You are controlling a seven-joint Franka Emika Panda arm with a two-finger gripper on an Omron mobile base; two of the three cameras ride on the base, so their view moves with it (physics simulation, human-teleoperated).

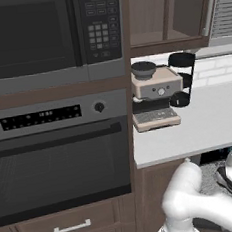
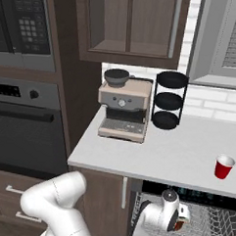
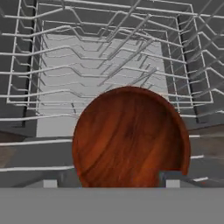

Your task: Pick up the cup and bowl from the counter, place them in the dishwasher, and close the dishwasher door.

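Observation:
A round brown wooden bowl (image 3: 131, 138) lies close under my gripper (image 3: 111, 183), over the grey wire rack (image 3: 100, 65) of the dishwasher (image 2: 207, 225). The fingertips (image 3: 173, 178) stand wide apart: one is in front of the bowl's rim, the other is off its opposite edge. In the right base view my gripper (image 2: 180, 224) is down in the rack below the counter (image 2: 162, 151), with a sliver of the bowl (image 2: 182, 225) beside it. A red cup (image 2: 224, 167) stands upright on the counter at the right. The dishwasher door is open beneath the rack.
A beige coffee machine (image 2: 124, 110) and a black three-tier stand (image 2: 169, 100) sit at the back of the counter. A black-glass oven (image 1: 57, 159) and a microwave (image 1: 45, 34) fill the tall unit to the left. Wall cabinets (image 2: 130, 22) hang overhead.

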